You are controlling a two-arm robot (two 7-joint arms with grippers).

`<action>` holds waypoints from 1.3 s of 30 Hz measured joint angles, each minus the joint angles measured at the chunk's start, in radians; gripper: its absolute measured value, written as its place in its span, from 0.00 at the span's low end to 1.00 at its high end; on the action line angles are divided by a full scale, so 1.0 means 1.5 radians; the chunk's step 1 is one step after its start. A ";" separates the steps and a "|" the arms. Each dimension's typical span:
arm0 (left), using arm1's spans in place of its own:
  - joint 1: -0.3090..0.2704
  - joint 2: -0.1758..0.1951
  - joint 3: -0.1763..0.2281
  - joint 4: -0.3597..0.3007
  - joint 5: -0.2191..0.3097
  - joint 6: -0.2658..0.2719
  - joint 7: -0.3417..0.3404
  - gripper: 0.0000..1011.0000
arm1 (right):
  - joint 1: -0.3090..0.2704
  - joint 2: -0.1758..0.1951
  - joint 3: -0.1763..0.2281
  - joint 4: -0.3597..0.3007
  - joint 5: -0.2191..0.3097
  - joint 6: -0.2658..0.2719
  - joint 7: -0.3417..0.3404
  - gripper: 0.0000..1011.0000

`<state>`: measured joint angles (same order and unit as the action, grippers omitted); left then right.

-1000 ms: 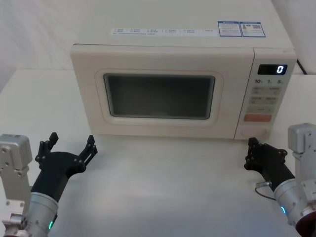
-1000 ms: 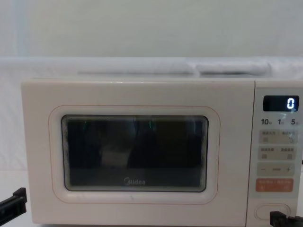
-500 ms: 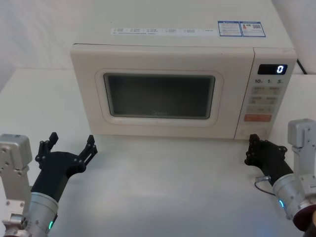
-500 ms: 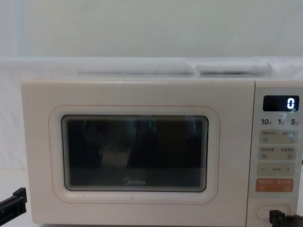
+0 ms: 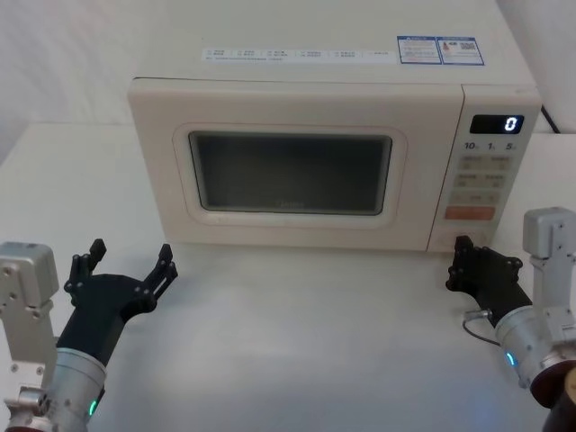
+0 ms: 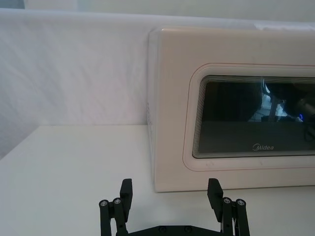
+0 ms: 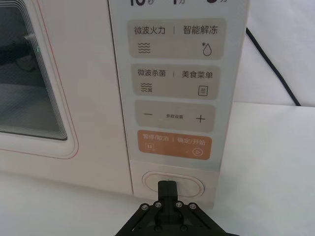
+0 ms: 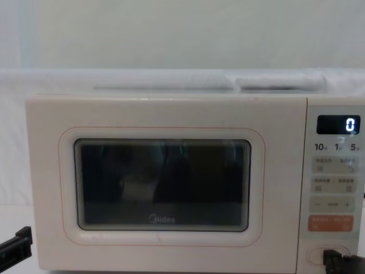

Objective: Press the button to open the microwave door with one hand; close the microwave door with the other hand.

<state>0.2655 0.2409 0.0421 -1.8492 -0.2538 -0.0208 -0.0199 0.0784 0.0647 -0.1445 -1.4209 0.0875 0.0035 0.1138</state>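
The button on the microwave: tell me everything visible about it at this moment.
The button is a large cream pill shape with a thin outline and no label. It looks like smooth plastic and sits lowest on the control panel, below the orange key. The shut right pincer is at its centre; whether it touches is unclear. The microwave door is closed.

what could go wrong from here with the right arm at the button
The right end effector sits shut, its tip low on the button; it may slide off the lower edge without tripping the latch. The orange key lies just above, so an upward drift might hit it instead. If the door springs open, the left end effector waits open near its hinge side, perhaps poorly placed to push it shut.
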 joint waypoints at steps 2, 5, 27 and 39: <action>0.000 0.000 0.000 0.000 0.000 0.000 0.000 0.99 | 0.003 -0.001 0.000 0.005 0.000 -0.001 0.000 0.00; 0.000 0.000 0.000 0.000 0.000 0.000 0.000 0.99 | 0.006 -0.001 0.001 0.009 0.000 -0.001 0.000 0.00; 0.000 0.000 0.000 0.000 0.000 0.000 0.000 0.99 | 0.016 -0.005 0.007 0.021 0.001 -0.002 -0.004 0.00; 0.000 0.000 0.000 0.000 0.000 0.000 0.000 0.99 | 0.028 -0.007 0.009 0.042 0.003 -0.004 -0.003 0.00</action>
<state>0.2655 0.2409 0.0421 -1.8492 -0.2538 -0.0208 -0.0199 0.1204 0.0541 -0.1315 -1.3582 0.0914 -0.0029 0.1099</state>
